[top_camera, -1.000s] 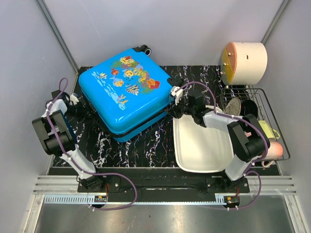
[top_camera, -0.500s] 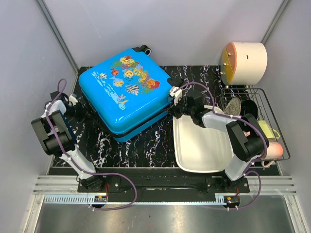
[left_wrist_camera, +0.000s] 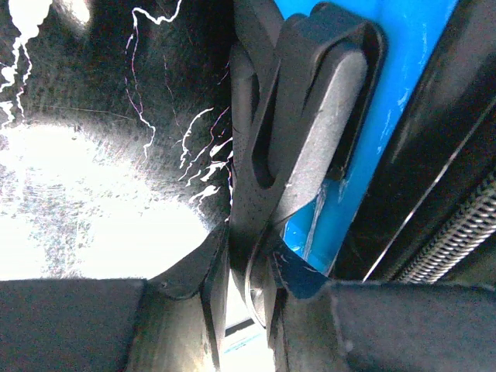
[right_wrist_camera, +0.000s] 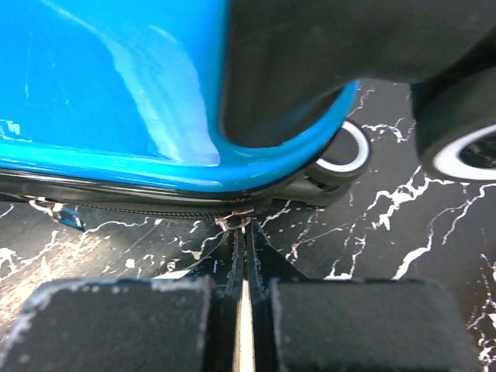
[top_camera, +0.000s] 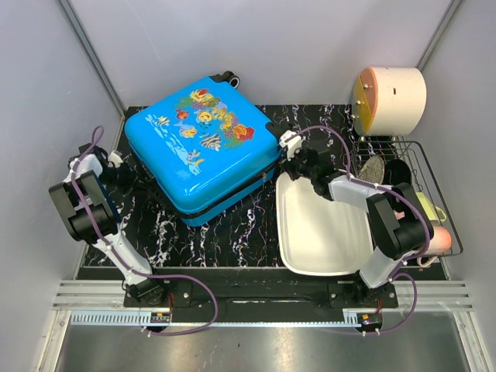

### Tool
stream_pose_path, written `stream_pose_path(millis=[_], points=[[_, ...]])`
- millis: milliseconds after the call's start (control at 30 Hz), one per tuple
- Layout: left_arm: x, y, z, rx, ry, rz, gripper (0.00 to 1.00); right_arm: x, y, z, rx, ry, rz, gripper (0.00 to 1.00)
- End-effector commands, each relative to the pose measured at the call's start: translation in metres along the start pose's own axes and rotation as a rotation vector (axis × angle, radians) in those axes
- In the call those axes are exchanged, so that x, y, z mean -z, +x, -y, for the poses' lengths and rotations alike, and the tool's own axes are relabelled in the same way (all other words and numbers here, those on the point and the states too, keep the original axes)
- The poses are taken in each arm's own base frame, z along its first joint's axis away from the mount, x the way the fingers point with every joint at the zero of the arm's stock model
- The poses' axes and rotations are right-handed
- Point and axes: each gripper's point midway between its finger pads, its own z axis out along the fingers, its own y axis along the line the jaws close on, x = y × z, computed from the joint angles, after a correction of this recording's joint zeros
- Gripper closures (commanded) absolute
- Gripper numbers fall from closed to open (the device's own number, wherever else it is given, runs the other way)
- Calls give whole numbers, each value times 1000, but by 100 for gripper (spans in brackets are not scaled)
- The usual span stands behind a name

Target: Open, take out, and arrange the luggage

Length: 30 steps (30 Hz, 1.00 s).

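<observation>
The luggage (top_camera: 200, 147), a bright blue fish-print suitcase, lies flat and closed on the black marbled mat (top_camera: 232, 232). My left gripper (top_camera: 128, 177) is at its left side, shut on the black carry handle (left_wrist_camera: 310, 116), whose lower end sits between the jaws of the left gripper (left_wrist_camera: 246, 263). My right gripper (top_camera: 277, 164) is at the suitcase's right corner near the wheels (right_wrist_camera: 341, 159). In the right wrist view the right gripper (right_wrist_camera: 243, 236) is shut on the small metal zipper pull (right_wrist_camera: 236, 219), just below the blue shell (right_wrist_camera: 116, 85).
A white rectangular basin (top_camera: 322, 232) lies right of the suitcase under my right arm. A wire rack (top_camera: 403, 194) with small items stands at the far right, with a cream cylinder (top_camera: 391, 99) behind it. Grey walls close in on both sides.
My right gripper has shut on the zipper pull and shifted a little to the right and away. The left gripper has kept its hold on the handle.
</observation>
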Motion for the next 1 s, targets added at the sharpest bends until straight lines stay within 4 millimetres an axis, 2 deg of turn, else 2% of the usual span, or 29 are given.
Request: stream_pose_path(millis=[0,100,200,300,333,400,433,500,533,567,733,800,967], points=[[17,-64,-41,-34,-166,201,100,23,-67,66,116,214,191,100],[20,-81,-37,-54,-163,221,100,24,-62,80,109,210,192,100],[20,-94,-32,-89,-152,228,100,22,-67,93,110,186,224,100],[18,-103,-27,-131,-145,222,100,16,-72,92,123,140,279,100],[16,-105,-24,-146,-139,214,100,16,-82,93,141,145,327,100],[14,-111,-21,-165,-138,211,100,13,-84,90,148,127,369,100],[11,-113,-18,-173,-129,208,100,14,-93,92,169,137,413,100],[6,-120,-15,-188,-125,201,100,9,-93,96,172,150,433,100],[5,-122,-14,-195,-128,199,100,10,-100,100,191,169,468,100],[3,-124,-14,-199,-129,198,100,6,-98,104,196,186,476,100],[-6,-135,-5,-228,-112,189,100,4,-112,133,209,285,571,100],[-11,-136,1,-240,-94,181,100,2,-120,139,196,289,605,100],[-21,-136,12,-266,-62,161,100,-16,-119,125,179,189,704,100]])
